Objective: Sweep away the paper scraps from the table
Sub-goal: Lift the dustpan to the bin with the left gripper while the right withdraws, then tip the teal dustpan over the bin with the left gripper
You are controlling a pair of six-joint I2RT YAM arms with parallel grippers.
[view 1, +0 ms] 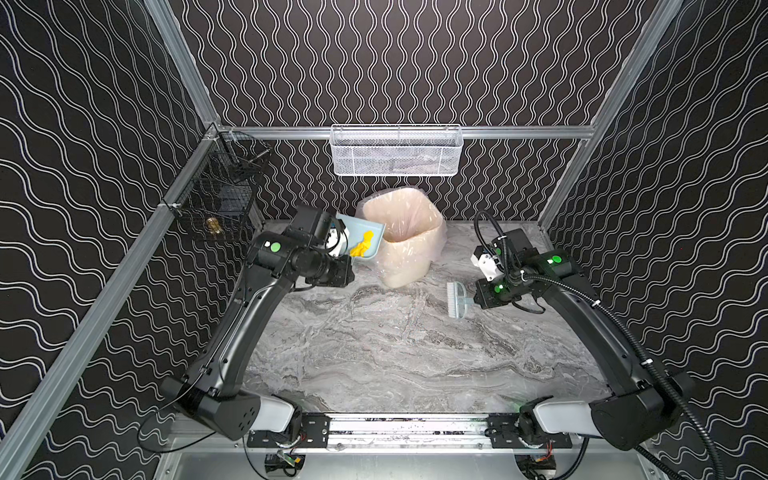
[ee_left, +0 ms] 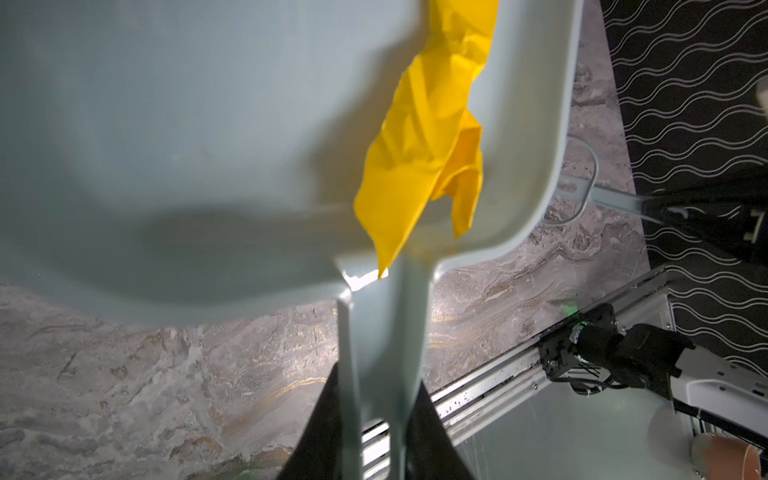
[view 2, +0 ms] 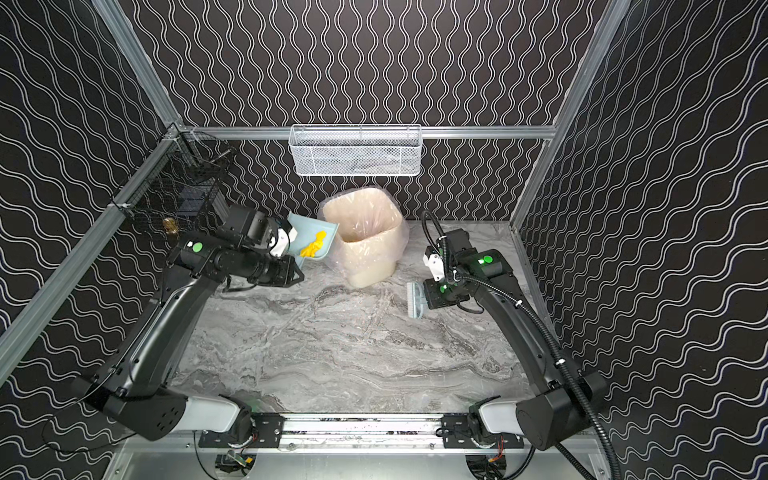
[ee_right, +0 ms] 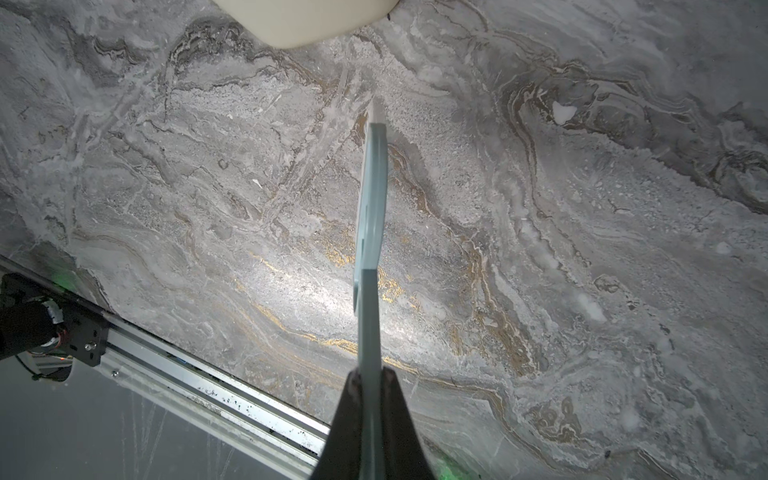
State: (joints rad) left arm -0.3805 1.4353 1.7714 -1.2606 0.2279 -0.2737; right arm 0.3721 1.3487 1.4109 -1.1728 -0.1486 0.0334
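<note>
Closest to the top camera runs the front rail (view 1: 409,428), where both arms are mounted. Beyond it lies the grey marble-patterned table (view 1: 374,353). At the back of the table, near the middle, stands a beige bin (view 1: 409,253) lined with a clear plastic bag. On the rear wall above it hangs a white mesh basket (view 1: 395,151), and a black wire basket (view 1: 220,199) hangs in the back left corner. The left arm reaches toward the bin. The left gripper (ee_left: 374,424) has its fingers (ee_left: 434,432) clamped on the handle of a pale blue dustpan (ee_left: 187,124). In both top views the dustpan (view 2: 305,226) is off the table and tilted, its open edge just beside the bin's left rim; whether it touches the liner cannot be told. The right gripper (ee_right: 371,380) is pressed shut on the flat handle of a pale blue brush (ee_right: 372,199), which shows edge-on in the right wrist view. In a top view the brush (view 1: 457,299) sits right of the bin and nearer the front, white bristles facing left. Whether the bristles touch the table cannot be told. The paper scraps (view 1: 362,244) in sight are yellow and crumpled. They lie inside the dustpan against one side wall, with a pointed end (ee_left: 424,145) reaching down to where the handle begins.
</note>
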